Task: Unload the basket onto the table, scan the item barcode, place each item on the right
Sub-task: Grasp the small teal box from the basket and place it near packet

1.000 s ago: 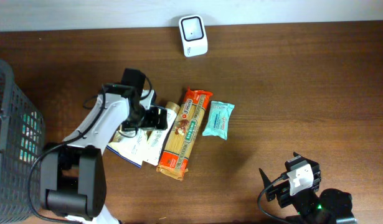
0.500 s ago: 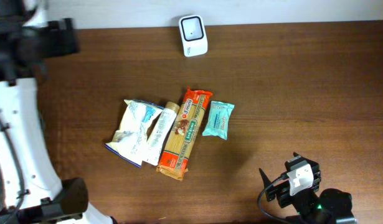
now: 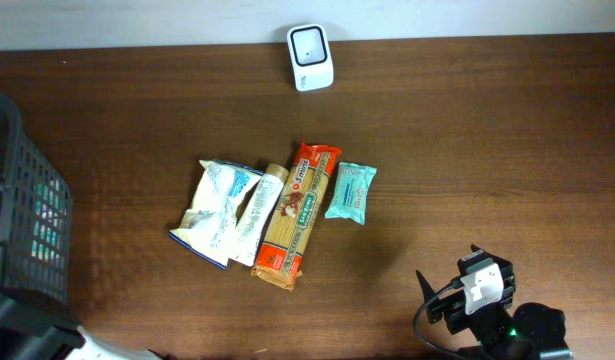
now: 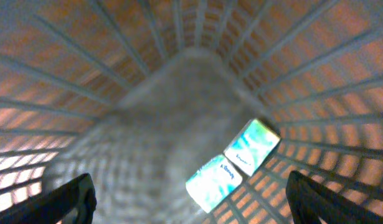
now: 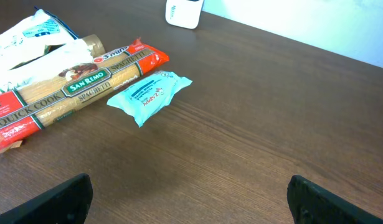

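Observation:
Four items lie in a row mid-table: a white and blue bag [image 3: 215, 210], a cream tube [image 3: 259, 205], an orange spaghetti pack [image 3: 299, 212] [image 5: 85, 81] and a teal packet [image 3: 350, 191] [image 5: 147, 94]. The white scanner [image 3: 310, 44] [image 5: 184, 12] stands at the far edge. My left gripper [image 4: 191, 205] hangs open inside the basket, above two teal and white packets [image 4: 235, 165] on its floor, holding nothing. My right gripper [image 5: 191, 202] is open over bare wood, well short of the teal packet. No barcode is readable.
A dark wire basket [image 3: 22, 220] stands at the table's left edge, its ribs [image 4: 303, 74] all around the left gripper. The right arm [image 3: 487, 300] sits at the near right. Brown tabletop [image 3: 487, 150] stretches to the right of the items.
The left arm has swung from above the white bag and tube out to the left, and its camera now looks down into the basket. The four items and the right arm have not moved.

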Motion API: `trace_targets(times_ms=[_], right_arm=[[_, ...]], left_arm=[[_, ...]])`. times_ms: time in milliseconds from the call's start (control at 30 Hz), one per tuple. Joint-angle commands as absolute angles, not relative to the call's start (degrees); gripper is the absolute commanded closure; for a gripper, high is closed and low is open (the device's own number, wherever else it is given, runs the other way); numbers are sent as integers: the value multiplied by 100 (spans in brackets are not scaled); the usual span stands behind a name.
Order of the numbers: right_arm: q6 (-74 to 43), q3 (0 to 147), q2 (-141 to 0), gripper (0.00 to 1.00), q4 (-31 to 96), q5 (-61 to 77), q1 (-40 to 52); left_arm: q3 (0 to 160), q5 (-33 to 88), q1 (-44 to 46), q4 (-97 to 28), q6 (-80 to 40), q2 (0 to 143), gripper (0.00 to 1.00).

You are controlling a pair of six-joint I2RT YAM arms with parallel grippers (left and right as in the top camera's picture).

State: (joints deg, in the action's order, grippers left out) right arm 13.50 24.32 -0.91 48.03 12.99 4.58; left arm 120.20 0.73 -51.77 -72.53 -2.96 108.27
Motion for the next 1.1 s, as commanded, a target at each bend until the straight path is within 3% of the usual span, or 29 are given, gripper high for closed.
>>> trace_targets(times_ms=[0, 300, 700, 800, 833, 900, 967, 1067], right_arm=[[1328, 2467, -58, 1, 4803, 1286, 447], [1328, 2467, -58, 1, 4803, 1286, 447], [1328, 2467, -58, 1, 4803, 1286, 447], [1328, 2467, -58, 1, 4803, 1286, 447], [1328, 2467, -58, 1, 4803, 1286, 447], [1328, 2467, -58, 1, 4803, 1286, 447], [1328, 2467, -58, 1, 4803, 1286, 447], [1328, 2467, -58, 1, 4803, 1286, 447]], left_arm=[[10888, 541, -5247, -6716, 215, 10897, 4], [8774, 801, -5247, -5137, 1015, 10936, 8], [8628, 1162, -5061, -5076, 2163, 11858, 15], [8628, 1164, -5035, -5043, 2158, 11931, 35], [8628, 1164, -5035, -5065, 2156, 11977, 50], [8628, 1164, -5035, -5164, 2154, 12108, 70], [8628, 1162, -5037, -5196, 2154, 12237, 100], [8831, 847, -5041, -5258, 1817, 12213, 100]])
